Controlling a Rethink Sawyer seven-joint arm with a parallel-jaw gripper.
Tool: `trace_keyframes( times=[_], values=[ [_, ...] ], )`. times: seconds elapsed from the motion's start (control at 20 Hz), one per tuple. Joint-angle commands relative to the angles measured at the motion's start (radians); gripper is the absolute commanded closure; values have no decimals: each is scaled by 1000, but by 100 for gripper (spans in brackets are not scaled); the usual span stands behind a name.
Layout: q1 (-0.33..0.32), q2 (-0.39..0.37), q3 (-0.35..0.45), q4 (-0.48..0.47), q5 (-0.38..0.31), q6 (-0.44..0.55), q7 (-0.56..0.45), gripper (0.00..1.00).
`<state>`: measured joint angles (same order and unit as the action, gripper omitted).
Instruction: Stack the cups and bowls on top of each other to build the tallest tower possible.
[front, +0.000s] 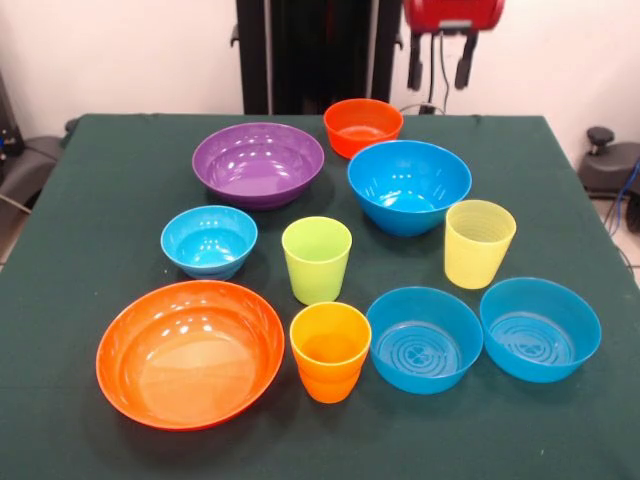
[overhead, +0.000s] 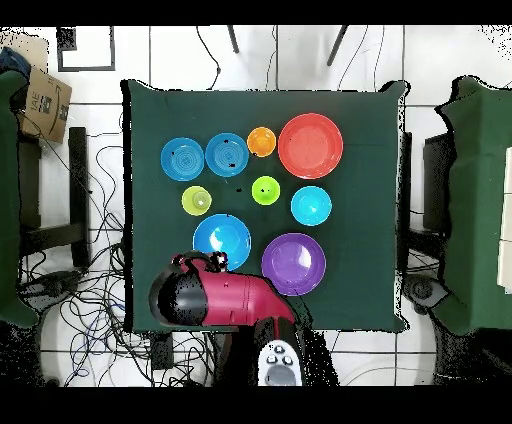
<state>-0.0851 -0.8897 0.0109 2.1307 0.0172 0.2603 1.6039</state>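
Black fingers of the gripper (front: 440, 62) hang apart and hold nothing, raised above the far edge of the table (front: 90, 250), above and to the right of the small orange bowl (front: 362, 125). The red arm (overhead: 225, 297) reaches over the far part of the table, above the small orange bowl. No stacking has begun: all pieces stand singly and upright on the green cloth. Large purple bowl (front: 258, 163) and large blue bowl (front: 408, 185) sit in the far row; small blue bowl (front: 208, 240), lime green cup (front: 316, 259) and pale yellow cup (front: 479, 243) occupy the middle; large orange bowl (front: 189, 351), orange cup (front: 329, 350) and two medium blue bowls (front: 424, 338) lie nearest the camera. Judged step: selecting a first piece. The next move calls for a descent over one rim with fingers kept spread.
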Motion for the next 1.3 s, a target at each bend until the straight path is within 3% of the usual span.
trace_keyframes(
  times=[0.05, 0.7, 1.05, 1.3],
  values=[
    [28, 156, 16, -92, 35, -40, 200, 0],
    [30, 292, -4, -79, -34, -223, 249, 0],
    [38, 388, 1, -109, -30, -356, 279, 0],
    [32, 412, -4, -118, -32, -388, 274, 0]
  ],
)
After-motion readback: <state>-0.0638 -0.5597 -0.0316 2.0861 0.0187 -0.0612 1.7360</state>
